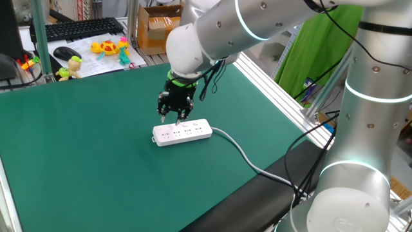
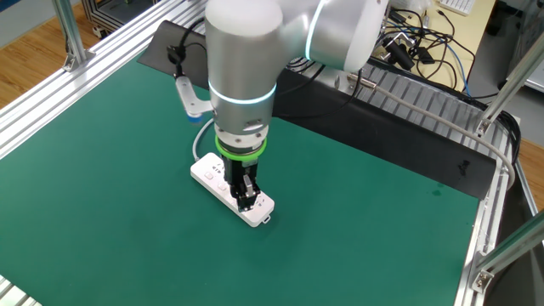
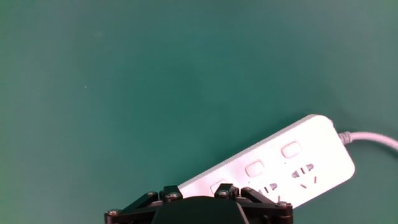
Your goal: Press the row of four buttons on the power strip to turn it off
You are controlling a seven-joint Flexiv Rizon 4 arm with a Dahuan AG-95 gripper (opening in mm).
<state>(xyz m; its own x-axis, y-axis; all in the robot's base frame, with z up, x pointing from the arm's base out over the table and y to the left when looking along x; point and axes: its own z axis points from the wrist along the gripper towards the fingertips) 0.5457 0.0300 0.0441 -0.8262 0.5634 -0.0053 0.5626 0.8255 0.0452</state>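
Your end effector (image 1: pixel 174 117) points straight down over the power strip (image 1: pixel 183 131), with its black fingers partly open and nothing held between them. In one fixed view its tips hang just above the strip's far long edge, near the middle; whether they touch the plastic you cannot tell from either fixed view.

You have one power strip, a white bar with rounded corners, lying flat on the green counter (image 1: pixel 77 161) roughly at its centre. One pale grey cable (image 1: pixel 241 154) leaves the strip's end and curves away toward the counter's edge beside the arm's base.

Count the row of four buttons (image 3: pixel 255 168) with care: the hand view shows only three white buttons along the strip's upper long edge, and the one nearest the end effector is partly hidden behind its black body. That view also shows two groups of dark socket holes below the buttons. In one fixed view you can make out four socket groups along the near side of the strip.

Well beyond the strip, past the counter's far edge, sit one black keyboard (image 1: pixel 77 28), one black mouse (image 1: pixel 66 52), and a few small bright toys (image 1: pixel 109 48).
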